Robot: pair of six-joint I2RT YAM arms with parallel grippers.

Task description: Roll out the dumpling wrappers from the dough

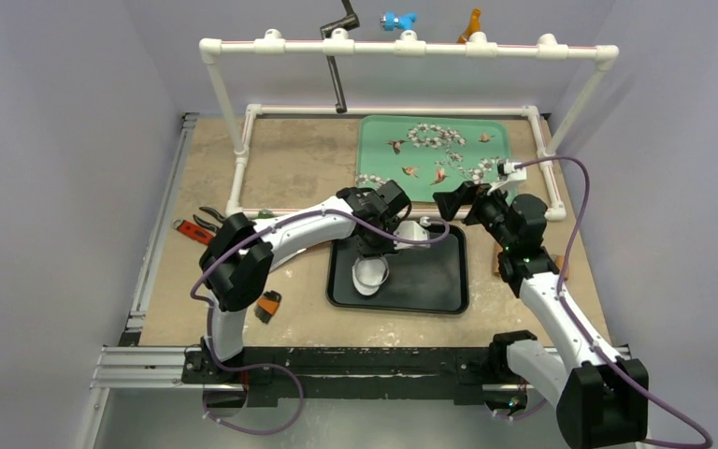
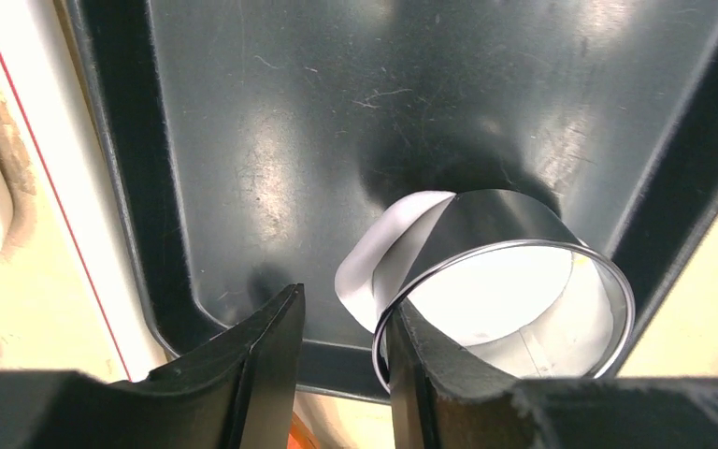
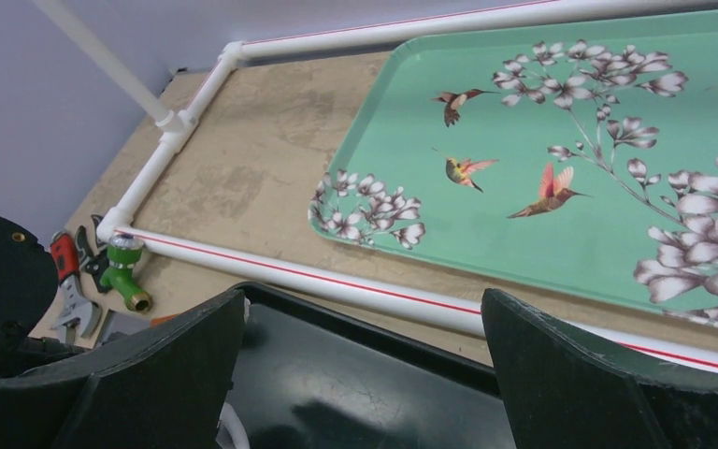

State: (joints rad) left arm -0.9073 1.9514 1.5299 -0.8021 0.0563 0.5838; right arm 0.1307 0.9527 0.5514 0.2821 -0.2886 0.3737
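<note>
Left end effector [image 2: 344, 313], narrowly parted, is straddling the ring cutter [image 2: 505, 224] rim (dumpling wrapper [image 2: 495, 299] inside); right end effector [image 3: 363, 299] is hovering wide. Lifting straight should avoid tearing.

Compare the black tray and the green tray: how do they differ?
The black tray is plain; the green tray is printed with flowers and hummingbirds. The black tray lies nearer the arms, outside the pipe frame; the green tray inside it. The black tray holds the ring cutter and dough; the green tray neither. Both are rectangular with raised rims.
</note>
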